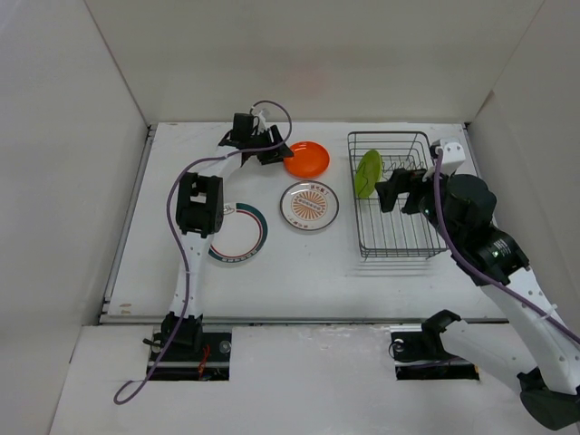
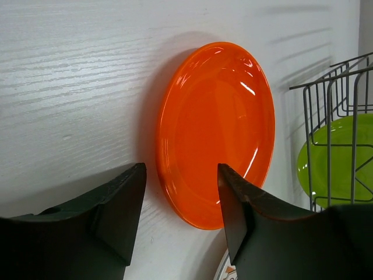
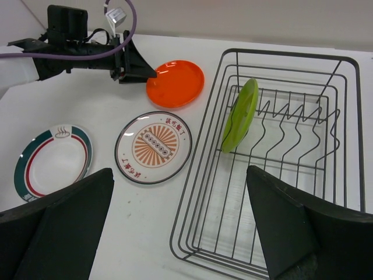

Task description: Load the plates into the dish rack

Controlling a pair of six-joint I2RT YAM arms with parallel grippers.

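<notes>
Left gripper (image 2: pixel 180 198) is parked right at the orange plate (image 2: pixel 215 134) near the back of the table (image 1: pixel 299 272), jaws spread with the plate's rim showing between them and not clamped on anything, though I can't tell if a finger touches it. Right gripper (image 3: pixel 179 175) hangs wide open and empty over the dish rack (image 3: pixel 280 58), where the lime green plate (image 3: pixel 240 114) already stands on edge among the prongs. The sunburst plate (image 3: pixel 153 146) lies flat just left of the rack, and the ringed plate (image 3: pixel 53 160) lies further left, partly under the left arm (image 1: pixel 195 204)
</notes>
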